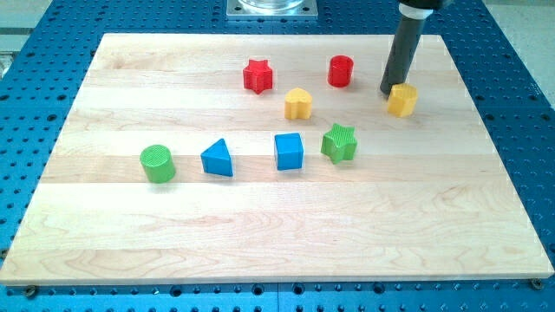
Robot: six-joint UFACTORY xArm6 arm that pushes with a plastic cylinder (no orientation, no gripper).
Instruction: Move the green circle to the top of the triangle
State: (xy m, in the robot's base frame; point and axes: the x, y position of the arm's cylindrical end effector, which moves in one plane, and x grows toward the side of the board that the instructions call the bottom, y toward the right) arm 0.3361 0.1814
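Observation:
The green circle (158, 163) is a short green cylinder at the board's left. The blue triangle (218, 159) lies just to its right, a small gap between them. My tip (388, 91) is far off at the view's upper right, touching or almost touching the upper left side of a yellow block (402, 100). The rod rises from the tip toward the view's top edge.
A blue cube (289, 151) and a green star (339, 143) lie right of the triangle. A yellow heart (298, 103), a red star (257, 75) and a red cylinder (341, 71) lie nearer the top. The wooden board (277, 243) rests on a blue perforated table.

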